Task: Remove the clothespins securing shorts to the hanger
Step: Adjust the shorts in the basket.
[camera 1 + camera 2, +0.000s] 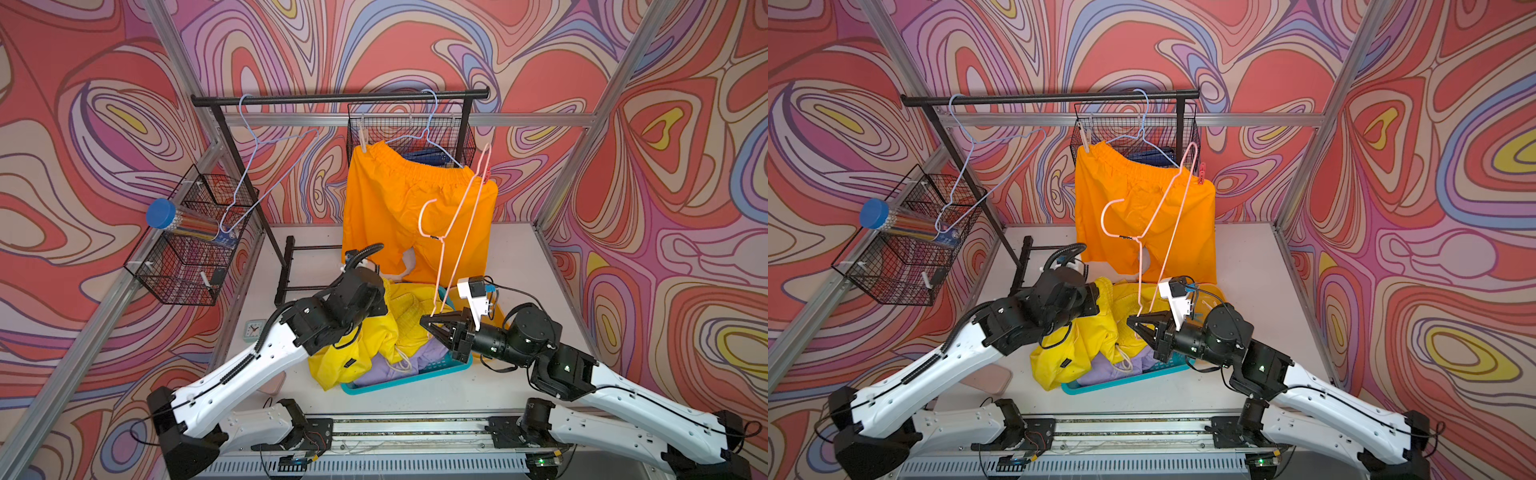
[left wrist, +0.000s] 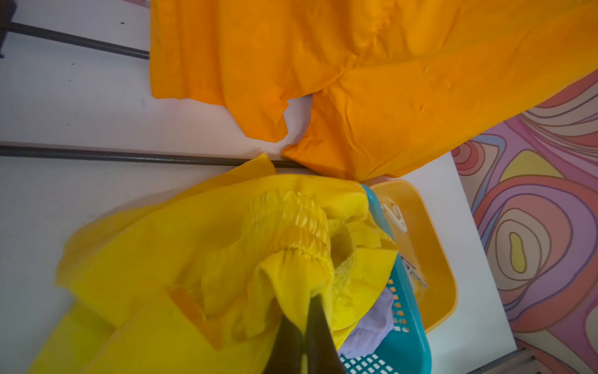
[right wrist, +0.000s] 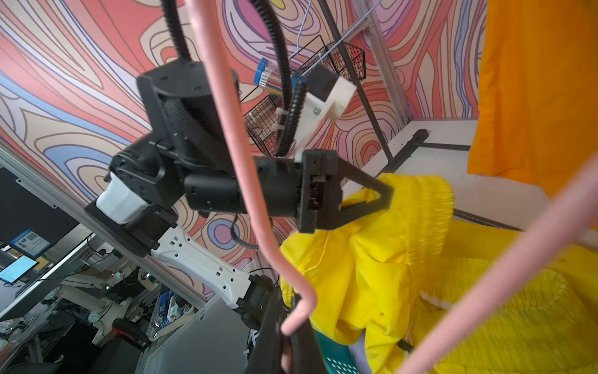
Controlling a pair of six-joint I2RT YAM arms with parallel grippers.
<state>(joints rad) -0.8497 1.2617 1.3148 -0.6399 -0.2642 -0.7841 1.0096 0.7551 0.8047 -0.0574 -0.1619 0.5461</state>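
- Waistband of the yellow shorts [image 1: 374, 353] is pinched in the left claw [image 3: 386, 194], shut tight; the pair sags over the teal basket [image 1: 449, 365].
- Beige clothespin [image 1: 363, 139] fastens the orange shorts [image 1: 407, 208] to the blue hanger [image 1: 427, 132] on the rail [image 1: 332, 98].
- Right claw [image 1: 428, 323] is clamped on the bare pink hanger's [image 3: 247, 168] corner.
- Red clothespin [image 1: 487, 174] grips the other corner; likely step: discarding the freed pair, then both claws must release and reach those pins.

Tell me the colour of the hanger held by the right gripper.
Pink. The hanger shows best in the right wrist view.
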